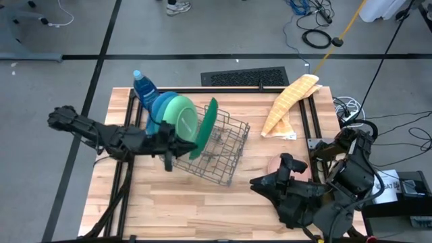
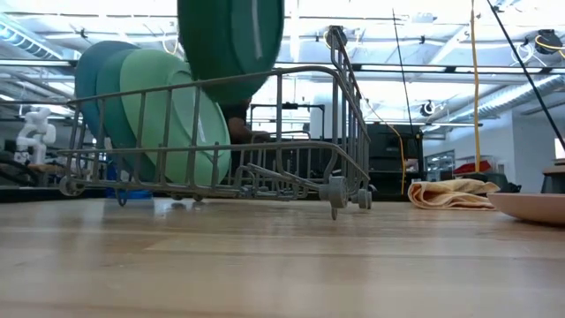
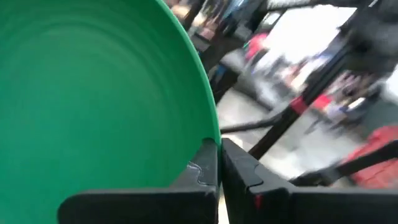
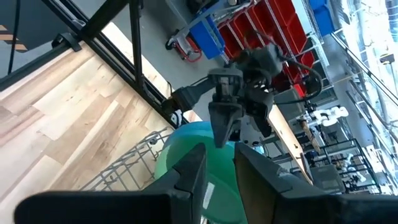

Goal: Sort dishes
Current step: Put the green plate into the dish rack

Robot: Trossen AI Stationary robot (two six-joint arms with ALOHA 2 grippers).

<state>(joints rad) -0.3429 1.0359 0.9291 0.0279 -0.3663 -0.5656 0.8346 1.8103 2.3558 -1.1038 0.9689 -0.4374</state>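
Observation:
The dark green plate (image 1: 208, 125) stands on edge over the grey wire rack (image 1: 226, 152), and my left gripper (image 1: 183, 146) is shut on it. In the low view it (image 2: 231, 44) hangs with its lower part inside the rack's top. The blue plate (image 1: 159, 106) and the light green plate (image 1: 181, 116) stand on edge in the rack's left end. The pink plate (image 1: 275, 164) lies flat on the table, partly under my right arm. My right gripper (image 1: 258, 183) is nearly shut and empty beside it, pointing toward the rack. The black plate is not in view. My left gripper pinches the dark green plate's rim (image 3: 214, 138) between its two fingers (image 3: 205, 171), one on each face. The fingers come level from the table's left side. The plate is upright on edge, clear of the rack's floor.
A blue bottle (image 1: 143, 85) stands at the table's far left, behind the rack. A yellow cloth (image 1: 290, 101) lies at the far right. Bare wood lies along the near edge (image 1: 189, 209). Black frame rails run down both sides of the table.

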